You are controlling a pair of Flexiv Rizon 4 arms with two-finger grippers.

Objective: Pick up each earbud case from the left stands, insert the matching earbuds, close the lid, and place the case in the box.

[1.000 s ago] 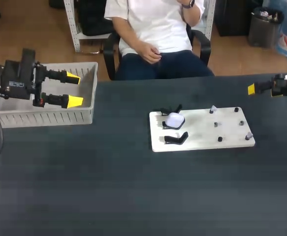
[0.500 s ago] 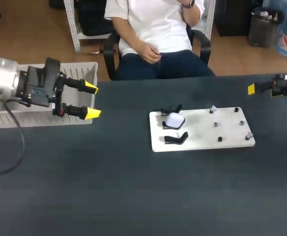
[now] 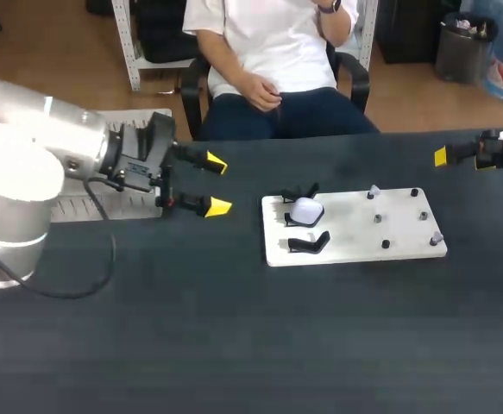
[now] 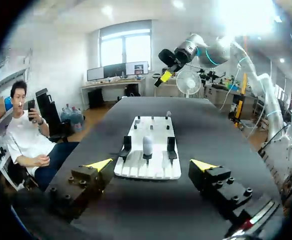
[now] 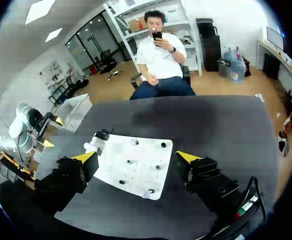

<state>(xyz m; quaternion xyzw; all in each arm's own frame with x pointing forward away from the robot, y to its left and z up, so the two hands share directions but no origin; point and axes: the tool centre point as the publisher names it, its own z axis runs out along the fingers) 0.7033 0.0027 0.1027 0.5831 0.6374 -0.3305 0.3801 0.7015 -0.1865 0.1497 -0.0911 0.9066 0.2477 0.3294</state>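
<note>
A white board (image 3: 355, 226) lies right of the table's middle. Black stands line its left side, and the middle one bears a white earbud case (image 3: 305, 210) between two bare stands (image 3: 309, 244). Small earbuds (image 3: 374, 191) sit on pegs on the board's right part. My left gripper (image 3: 214, 185) hovers open just left of the board with nothing in it; its wrist view has the case (image 4: 147, 145) straight ahead between the open fingers of the gripper (image 4: 152, 164). Far right and high, my right gripper (image 3: 442, 156) is open (image 5: 138, 156), looking down on the board (image 5: 135, 165).
A white slatted basket (image 3: 139, 128) stands at the table's back left, partly hidden behind my left arm. A person sits beyond the far edge, not touching the table.
My left arm has swung right, from over the basket to just short of the board, fingers staying open. The right arm has kept still.
</note>
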